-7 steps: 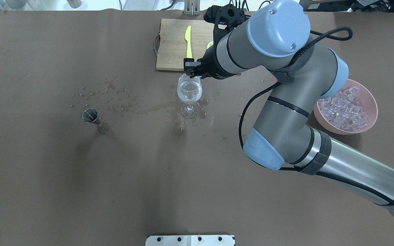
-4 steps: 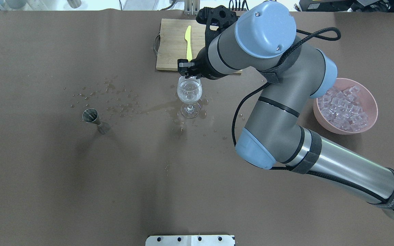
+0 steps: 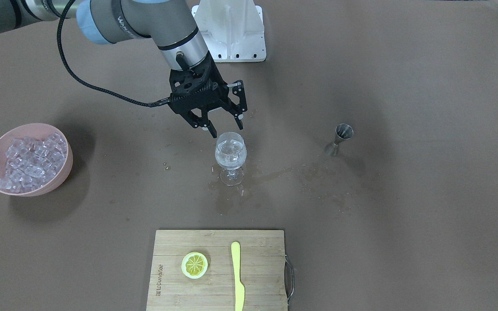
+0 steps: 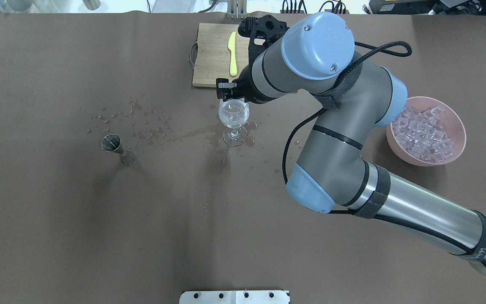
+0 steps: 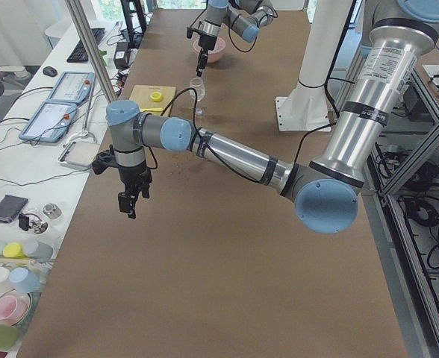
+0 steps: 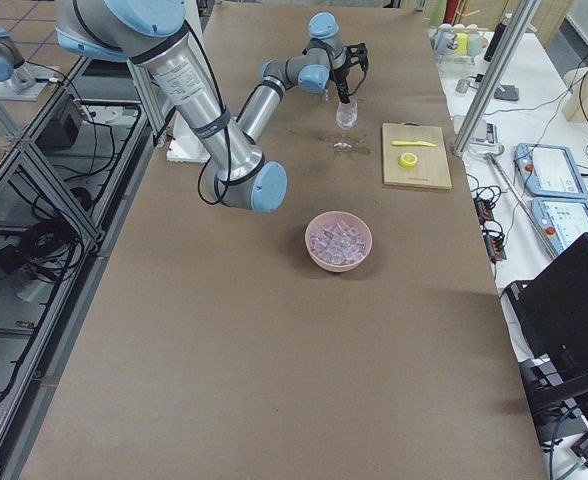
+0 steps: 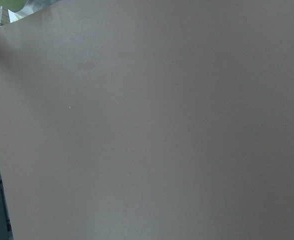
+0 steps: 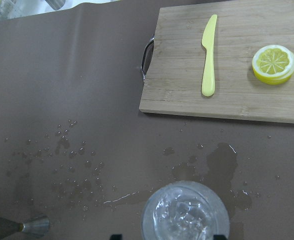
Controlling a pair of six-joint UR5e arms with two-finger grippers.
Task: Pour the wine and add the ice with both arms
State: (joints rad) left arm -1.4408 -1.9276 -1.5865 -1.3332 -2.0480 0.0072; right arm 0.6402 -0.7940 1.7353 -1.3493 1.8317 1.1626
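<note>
The wine glass (image 4: 234, 114) stands at mid-table and holds clear liquid with a few ice cubes; it also shows in the front-facing view (image 3: 230, 155) and the right wrist view (image 8: 185, 215). My right gripper (image 3: 226, 127) hangs just above the glass rim, open and empty, its fingers spread a little narrower than the bowl. The ice (image 4: 424, 133) is heaped in a pink bowl (image 3: 65, 166) at the robot's right. My left gripper (image 5: 130, 201) shows only in the exterior left view, well above bare table at the robot's far left; I cannot tell if it is open or shut.
A steel jigger (image 4: 114, 147) stands left of the glass. A wooden cutting board (image 3: 257, 263) with a yellow knife (image 3: 237, 276) and a lemon slice (image 3: 195, 264) lies beyond the glass. Spilled drops and a wet patch (image 4: 150, 126) lie around the glass. The white pedestal (image 3: 230, 30) is at the robot's edge.
My right arm has swung left in the overhead view. Its gripper has shifted slightly left over the glass's far rim, now opening. The glass has not moved.
</note>
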